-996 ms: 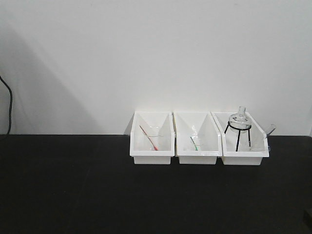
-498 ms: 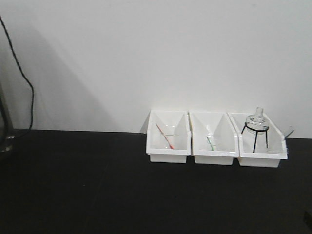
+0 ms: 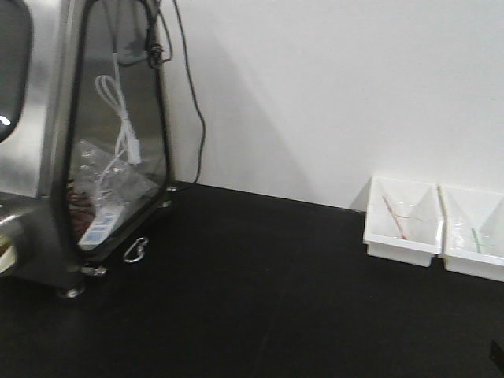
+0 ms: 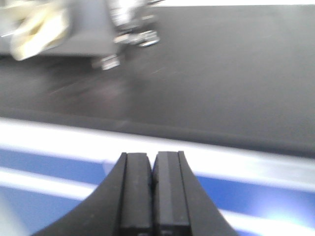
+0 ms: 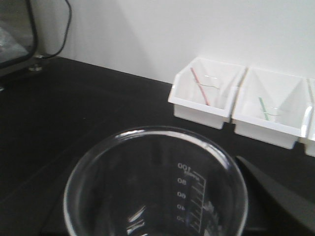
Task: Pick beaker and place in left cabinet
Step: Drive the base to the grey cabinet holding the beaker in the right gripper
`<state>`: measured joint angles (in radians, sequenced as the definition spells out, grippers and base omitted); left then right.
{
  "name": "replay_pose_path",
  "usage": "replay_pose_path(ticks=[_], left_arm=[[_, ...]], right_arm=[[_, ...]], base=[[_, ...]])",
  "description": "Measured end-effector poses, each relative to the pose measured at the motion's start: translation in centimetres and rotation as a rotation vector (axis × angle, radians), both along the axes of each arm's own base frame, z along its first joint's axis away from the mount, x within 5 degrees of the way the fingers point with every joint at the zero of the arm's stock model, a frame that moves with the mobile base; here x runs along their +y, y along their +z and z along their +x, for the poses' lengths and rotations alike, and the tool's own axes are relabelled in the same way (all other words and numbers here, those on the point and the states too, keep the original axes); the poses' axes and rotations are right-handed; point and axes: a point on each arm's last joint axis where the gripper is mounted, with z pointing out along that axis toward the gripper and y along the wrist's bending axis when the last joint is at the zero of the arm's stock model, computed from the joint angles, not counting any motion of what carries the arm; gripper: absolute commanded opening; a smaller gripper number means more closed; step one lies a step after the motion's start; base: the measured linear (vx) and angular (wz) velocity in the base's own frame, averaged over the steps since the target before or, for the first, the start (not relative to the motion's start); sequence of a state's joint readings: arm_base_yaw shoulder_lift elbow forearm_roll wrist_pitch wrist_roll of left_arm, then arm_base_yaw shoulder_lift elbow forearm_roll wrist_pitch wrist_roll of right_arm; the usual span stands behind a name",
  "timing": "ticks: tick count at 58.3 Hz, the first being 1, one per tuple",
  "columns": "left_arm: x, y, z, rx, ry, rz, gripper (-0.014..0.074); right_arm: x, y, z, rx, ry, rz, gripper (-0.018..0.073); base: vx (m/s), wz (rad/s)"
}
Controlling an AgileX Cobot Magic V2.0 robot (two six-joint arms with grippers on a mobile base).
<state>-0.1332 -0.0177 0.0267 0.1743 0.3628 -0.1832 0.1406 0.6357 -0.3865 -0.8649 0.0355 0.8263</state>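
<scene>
The beaker (image 5: 192, 183) is clear glass with white graduation marks and fills the lower right wrist view, held above the black bench top (image 5: 74, 108). My right gripper (image 5: 156, 219) is shut on the beaker; one dark finger (image 5: 280, 199) shows at its right side. My left gripper (image 4: 152, 196) is shut and empty, with its pads together, in front of the bench's pale front edge (image 4: 236, 162). Neither gripper shows in the front view. The left cabinet is out of view.
A steel machine with a glass-paned door (image 3: 94, 142) stands on the black bench top (image 3: 260, 299) at the left, cables behind it. White bins sit by the wall at the right, one holding a red-rod beaker (image 3: 402, 244) (image 5: 197, 105), one a green-rod beaker (image 3: 472, 264) (image 5: 261, 130).
The front view has swung to the left. The bins have slid to the right edge, the flask bin has left the frame, and the steel machine has come into view.
</scene>
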Motion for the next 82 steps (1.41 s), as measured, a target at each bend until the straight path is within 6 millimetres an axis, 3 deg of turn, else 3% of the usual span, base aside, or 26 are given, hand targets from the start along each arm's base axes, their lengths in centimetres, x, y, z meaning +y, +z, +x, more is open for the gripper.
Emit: replay_pose_path(ticks=[49, 82], left_arm=[[0.0, 0.0, 0.0, 0.0, 0.0, 0.0, 0.0004], [0.0, 0.0, 0.0, 0.0, 0.0, 0.0, 0.0004]], right_arm=[[0.0, 0.0, 0.0, 0.0, 0.0, -0.001, -0.0004], [0.01, 0.01, 0.0, -0.001, 0.001, -0.001, -0.0004]], base=[[-0.13, 0.64], [0.11, 0.75]])
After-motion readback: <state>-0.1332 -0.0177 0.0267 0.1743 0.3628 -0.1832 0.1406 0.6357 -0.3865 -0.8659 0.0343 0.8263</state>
